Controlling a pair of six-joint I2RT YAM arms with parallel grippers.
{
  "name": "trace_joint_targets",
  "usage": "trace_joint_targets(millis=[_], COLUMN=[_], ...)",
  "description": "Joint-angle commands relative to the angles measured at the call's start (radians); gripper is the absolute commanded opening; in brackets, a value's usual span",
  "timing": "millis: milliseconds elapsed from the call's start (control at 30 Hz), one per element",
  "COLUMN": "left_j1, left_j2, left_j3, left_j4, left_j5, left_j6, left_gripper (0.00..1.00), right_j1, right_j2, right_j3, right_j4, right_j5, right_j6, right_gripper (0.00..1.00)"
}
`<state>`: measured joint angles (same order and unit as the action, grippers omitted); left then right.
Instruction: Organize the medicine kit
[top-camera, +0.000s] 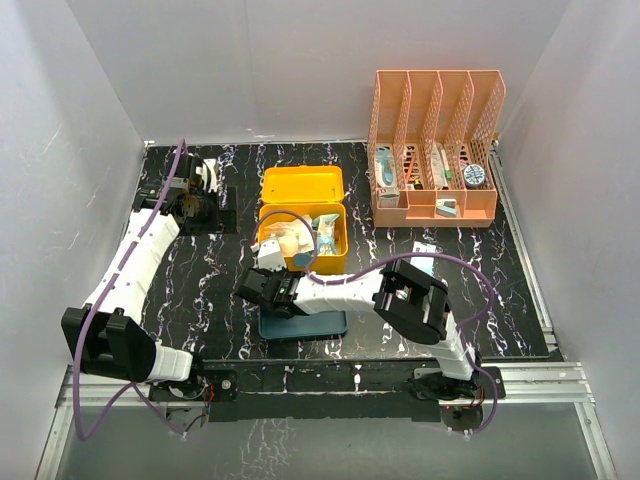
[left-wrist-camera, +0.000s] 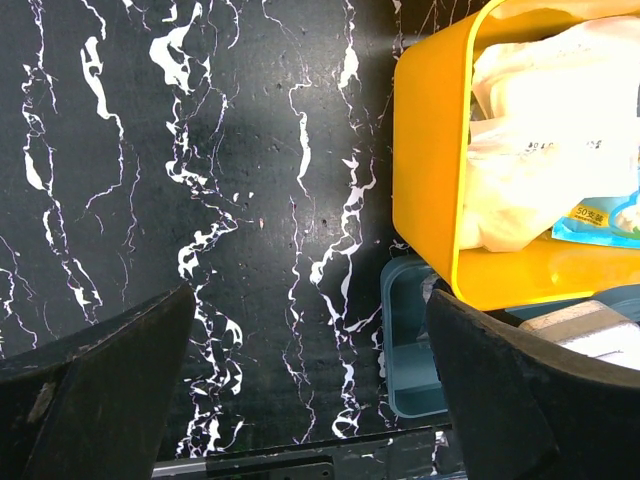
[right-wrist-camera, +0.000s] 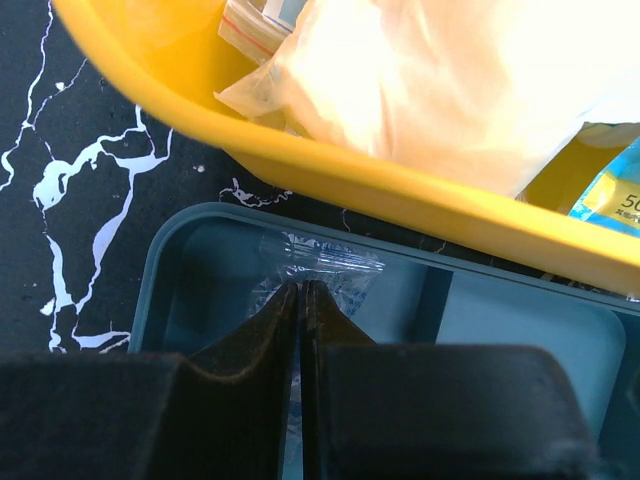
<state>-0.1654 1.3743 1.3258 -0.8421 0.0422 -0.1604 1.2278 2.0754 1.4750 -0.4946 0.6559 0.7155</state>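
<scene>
One medicine kit (top-camera: 302, 187), lid up, orange rack (top-camera: 385, 100) to its right. Its teal tray (top-camera: 320, 324) lies just beside the kit's near wall. Left of kit: left gripper (left-wrist-camera: 310, 295), splayed, empty. At kit's near wall: right gripper (right-wrist-camera: 301, 290), pinching clear packet (right-wrist-camera: 330, 265); thin film may slip or snag that wall. Inside kit: blue pouch (left-wrist-camera: 605, 215), "50" legible, rest unreadable.

1. I see an orange mesh file rack (top-camera: 435, 150) at back right, small packs (top-camera: 390, 178) in its slots.
2. It stands on a black, white-veined tabletop (top-camera: 200, 285); white walls (top-camera: 300, 70) around.
</scene>
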Motion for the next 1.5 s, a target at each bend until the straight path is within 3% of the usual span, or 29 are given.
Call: trace_joint_targets(millis=[0,600,833,933,1033,1233,1467], left_j1=[0.008,0.015,0.015,0.015,0.015,0.015,0.015], left_j2=[-0.047,-0.052,-0.049,-0.047,-0.044,-0.041,-0.043], left_j3=[-0.014,-0.018,-0.011,-0.007,-0.004,-0.006,-0.010], left_j4=[-0.015,-0.020,-0.024,-0.025,-0.026,-0.026,-0.029], left_j5=[0.016,0.032,0.040,0.040,0.042,0.044,0.040], left_j6=[0.011,0.012,0.012,0.013,0.014,0.017,0.026], left_gripper=[0.98,0.98,0.98,0.98,0.98,0.98,0.98], right_j1=[-0.002,0.010,0.015,0.016,0.017,0.025,0.025], right_j2=[0.022,-0.026,-0.135,-0.155,-0.156,-0.115,-0.060], right_j3=[-0.008,-0.019,-0.004,0.004,0.006,0.010,0.010], right_j4=[-0.006,-0.003,-0.011,-0.026,-0.034,-0.038,-0.038], right_j5=[-0.011,0.027,0.062,0.065,0.052,0.016,-0.018], right_j6=[0.036,0.042,0.026,0.026,0.027,0.038,0.047], right_gripper=[0.04,0.04,0.18,0.20,0.18,0.00,0.00])
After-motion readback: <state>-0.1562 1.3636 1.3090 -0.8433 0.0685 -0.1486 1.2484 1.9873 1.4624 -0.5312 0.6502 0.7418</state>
